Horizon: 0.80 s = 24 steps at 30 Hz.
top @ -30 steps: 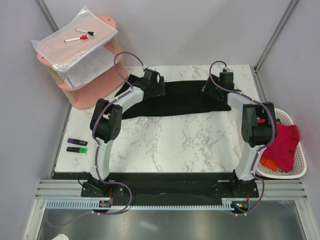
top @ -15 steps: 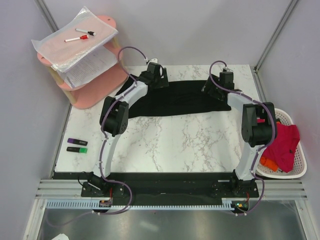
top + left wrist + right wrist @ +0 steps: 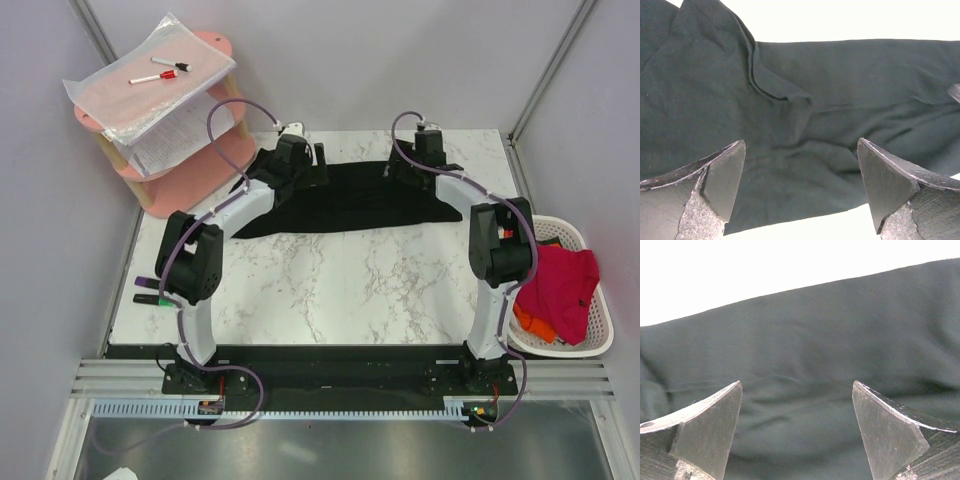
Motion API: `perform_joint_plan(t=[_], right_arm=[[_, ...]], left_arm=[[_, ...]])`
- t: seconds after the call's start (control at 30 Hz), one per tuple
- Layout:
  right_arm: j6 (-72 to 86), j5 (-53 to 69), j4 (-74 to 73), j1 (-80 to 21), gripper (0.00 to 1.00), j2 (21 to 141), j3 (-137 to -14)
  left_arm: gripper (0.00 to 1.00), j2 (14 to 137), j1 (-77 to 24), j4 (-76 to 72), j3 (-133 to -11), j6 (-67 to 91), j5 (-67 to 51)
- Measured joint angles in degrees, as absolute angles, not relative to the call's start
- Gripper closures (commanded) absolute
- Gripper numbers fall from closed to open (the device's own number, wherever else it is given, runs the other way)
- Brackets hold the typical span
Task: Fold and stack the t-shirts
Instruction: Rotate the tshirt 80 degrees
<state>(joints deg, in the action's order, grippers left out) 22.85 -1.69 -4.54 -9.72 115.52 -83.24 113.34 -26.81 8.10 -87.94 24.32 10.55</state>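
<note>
A large black t-shirt [image 3: 350,200] lies spread across the far part of the marble table, folded into a long band. My left gripper [image 3: 318,168] hovers over its far left part, open; in the left wrist view the fingertips [image 3: 735,165] straddle bare black cloth [image 3: 805,100] with a raised fold. My right gripper [image 3: 397,168] is over the far right part, also open, with smooth cloth [image 3: 800,355] between its fingers and nothing gripped. A red t-shirt [image 3: 555,285] and an orange one [image 3: 535,325] sit bunched in the basket.
A white slatted basket [image 3: 590,345] stands off the table's right edge. A pink three-tier shelf [image 3: 190,165] with papers and markers is at the far left corner. Two highlighters [image 3: 150,291] lie at the left table edge.
The right gripper has shifted left and farther back along the black shirt. The left arm's elbow has swung out to the left, its gripper staying over the shirt's far left. Both remain open.
</note>
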Motion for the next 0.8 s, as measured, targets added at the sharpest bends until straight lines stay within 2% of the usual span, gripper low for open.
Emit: perform_joint_plan(t=[0.17,0.37,0.57,0.8], right_arm=[[19.5,-2.7,-9.1,-13.9,0.02,122.5,-95.8],[16.8,-4.3,-15.6,-14.3,0.02,132.0,-108.5],[14.4,-7.8,-20.8,-13.9,0.02,137.3,-113.7],[13.3,-11.7,-24.8,-13.7,0.02,139.8,-116.3]], left_arm=[[0.0,108.4,-27.5,8.2,-83.0,24.3,10.9],[0.0,107.6,-27.4,11.8,-77.1,24.3,13.2],[0.0,108.4,-27.4,16.0,-76.3,24.3,13.8],[0.0,114.9,-27.2,22.0,-80.1,24.3,14.9]])
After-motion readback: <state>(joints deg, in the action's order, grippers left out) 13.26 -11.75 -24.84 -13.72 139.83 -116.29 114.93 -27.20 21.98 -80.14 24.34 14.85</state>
